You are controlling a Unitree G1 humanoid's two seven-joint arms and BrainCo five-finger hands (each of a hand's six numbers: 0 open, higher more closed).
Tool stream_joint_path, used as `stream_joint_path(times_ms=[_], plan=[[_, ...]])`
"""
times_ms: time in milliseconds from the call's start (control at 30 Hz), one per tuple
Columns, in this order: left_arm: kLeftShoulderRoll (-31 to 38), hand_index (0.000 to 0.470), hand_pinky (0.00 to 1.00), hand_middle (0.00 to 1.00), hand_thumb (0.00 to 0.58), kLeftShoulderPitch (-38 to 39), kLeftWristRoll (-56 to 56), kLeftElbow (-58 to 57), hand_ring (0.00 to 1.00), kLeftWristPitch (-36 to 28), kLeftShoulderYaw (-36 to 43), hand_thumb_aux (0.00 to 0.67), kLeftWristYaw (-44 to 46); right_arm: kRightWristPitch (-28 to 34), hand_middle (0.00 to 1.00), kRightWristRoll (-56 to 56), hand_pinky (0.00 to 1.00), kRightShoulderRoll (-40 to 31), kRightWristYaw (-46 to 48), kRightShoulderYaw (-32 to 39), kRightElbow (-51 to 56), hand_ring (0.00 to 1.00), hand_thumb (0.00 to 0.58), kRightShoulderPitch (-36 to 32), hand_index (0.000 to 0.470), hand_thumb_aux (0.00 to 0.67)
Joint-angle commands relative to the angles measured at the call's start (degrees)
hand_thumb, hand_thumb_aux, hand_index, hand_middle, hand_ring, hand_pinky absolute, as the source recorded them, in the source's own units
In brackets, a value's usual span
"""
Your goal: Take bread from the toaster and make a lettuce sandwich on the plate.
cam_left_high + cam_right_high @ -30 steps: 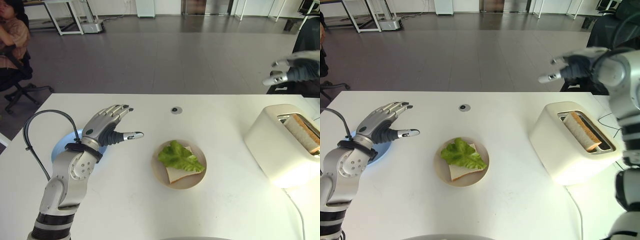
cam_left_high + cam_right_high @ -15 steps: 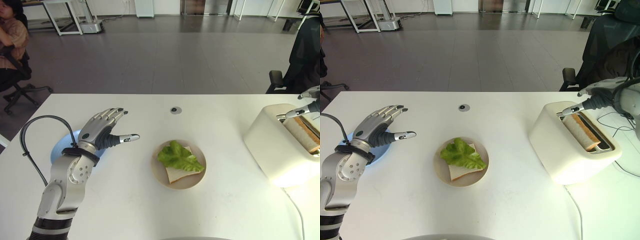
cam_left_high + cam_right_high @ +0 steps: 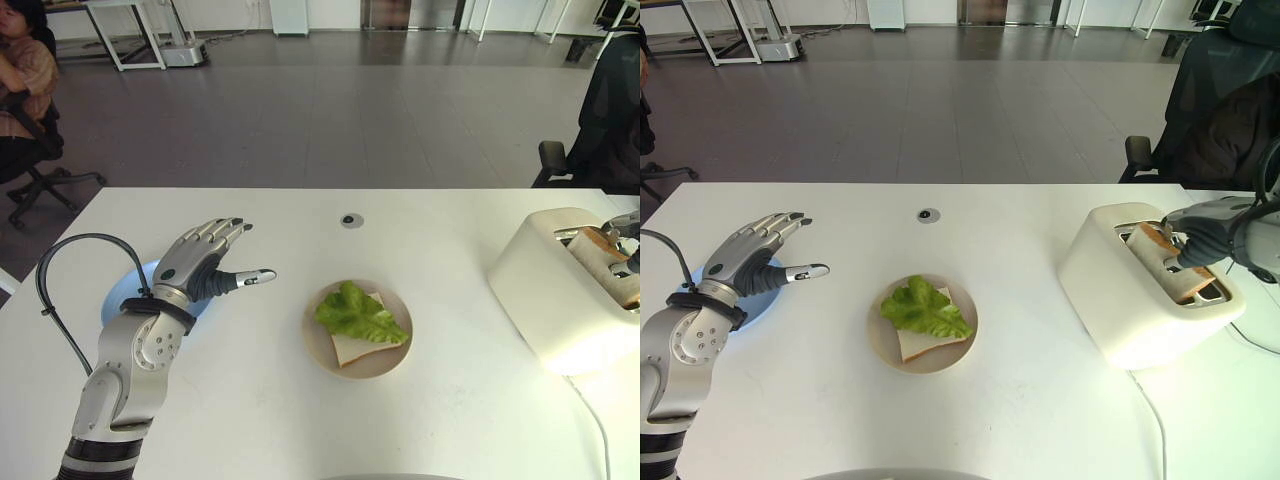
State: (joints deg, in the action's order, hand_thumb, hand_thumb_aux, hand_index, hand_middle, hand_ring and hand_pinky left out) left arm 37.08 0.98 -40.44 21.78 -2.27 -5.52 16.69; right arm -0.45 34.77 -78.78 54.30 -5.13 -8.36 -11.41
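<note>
The bread slice (image 3: 1149, 237) stands in the toaster (image 3: 1110, 290); your right robot hand (image 3: 1205, 232) curls onto its top to lift it. The plate (image 3: 877, 335) carries bread and lettuce (image 3: 923, 308). Your left robot hand (image 3: 750, 255) hangs open and empty.

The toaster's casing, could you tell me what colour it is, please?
The toaster is cream-white, seen best in the right eye view.

Bright, even light is falling from above onto the table (image 3: 250, 400). Glare is washing out the toaster's (image 3: 550, 290) near face, just below my right hand (image 3: 1205, 232). My left hand (image 3: 195, 262) is casting only a faint, soft shadow beneath itself. Beyond both hands, the floor (image 3: 350, 110) is reflecting pale streaks.
</note>
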Motion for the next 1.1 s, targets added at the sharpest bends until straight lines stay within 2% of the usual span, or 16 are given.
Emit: stream_joint_path(times_ms=[33, 133, 233, 300, 400, 500, 567, 667, 800, 967, 1100], plan=[[0.1, 0.0, 0.0, 0.0, 0.0, 0.3, 0.3, -0.8, 0.0, 0.0, 0.3, 0.0, -0.1, -0.1, 0.0, -1.1, 0.0, 1.0, 0.7, 0.2, -0.6, 0.0, 0.58, 4.0, 0.47, 0.67], [0.2, 0.0, 0.0, 0.0, 0.0, 0.3, 0.3, -1.0, 0.0, 0.1, 0.2, 0.0, -0.2, 0.0, 0.0, -2.0, 0.0, 1.4, 0.5, 0.5, -0.6, 0.0, 0.58, 3.1, 0.47, 0.67], [0.2, 0.0, 0.0, 0.0, 0.0, 0.1, 0.3, -1.7, 0.0, 0.2, 0.2, 0.0, -0.5, -0.2, 0.0, -3.5, 0.0, 1.8, 0.6, 1.6, 1.8, 0.0, 0.58, -3.4, 0.47, 0.67], [0.2, 0.0, 0.0, 0.0, 0.0, 0.0, 0.2, -2.2, 0.0, 0.2, 0.5, 0.0, -0.6, -0.2, 0.0, -6.0, 0.0, 3.2, 1.8, 3.3, 5.4, 0.0, 0.58, -12.9, 0.47, 0.67], [-0.1, 0.0, 0.0, 0.0, 0.0, -0.3, 0.1, -2.5, 0.0, 0.3, 1.1, 0.0, -0.7, 2.3, 0.0, -15.7, 0.0, 8.8, 9.3, 5.6, 11.3, 0.0, 0.58, -28.8, 0.47, 0.67], [-0.7, 0.0, 0.0, 0.0, 0.0, -0.2, -0.1, -2.2, 0.0, 0.2, 2.3, 0.0, -0.7, 4.9, 0.0, -19.5, 0.0, 16.4, 10.6, 7.7, 23.7, 0.0, 0.58, -44.0, 0.47, 0.67], [-0.8, 0.0, 0.0, 0.0, 0.0, -0.2, -0.1, -2.1, 0.0, 0.1, 2.6, 0.0, -0.6, 5.9, 0.0, -20.7, 0.0, 19.8, 10.3, 8.4, 30.4, 0.0, 0.58, -50.1, 0.47, 0.67], [-0.6, 0.0, 0.0, 0.0, 0.0, -0.7, 0.1, -2.1, 0.0, 0.1, 3.0, 0.0, -0.5, 7.5, 0.0, -22.7, 0.0, 23.5, 11.2, 9.3, 36.0, 0.0, 0.58, -55.3, 0.47, 0.67], [-0.3, 0.0, 0.0, 0.0, 0.0, -1.4, 0.4, -2.5, 0.0, 0.2, 3.2, 0.0, -0.3, 12.7, 0.0, -26.4, 0.0, 30.0, 13.3, 11.2, 34.3, 0.0, 0.58, -54.9, 0.47, 0.67], [-0.3, 0.0, 0.0, 0.0, 0.0, -3.3, 0.6, -3.0, 0.0, 0.8, 4.1, 0.0, -0.1, 19.5, 0.0, -30.4, 0.0, 38.0, 13.4, 15.3, 23.2, 0.0, 0.58, -43.5, 0.47, 0.67], [-1.0, 0.0, 0.0, 0.0, 0.0, -4.8, 0.6, -3.3, 0.0, 1.3, 5.6, 0.0, -0.3, 22.9, 0.0, -31.1, 0.0, 43.1, 11.3, 18.8, 18.2, 0.0, 0.58, -36.0, 0.47, 0.67]])
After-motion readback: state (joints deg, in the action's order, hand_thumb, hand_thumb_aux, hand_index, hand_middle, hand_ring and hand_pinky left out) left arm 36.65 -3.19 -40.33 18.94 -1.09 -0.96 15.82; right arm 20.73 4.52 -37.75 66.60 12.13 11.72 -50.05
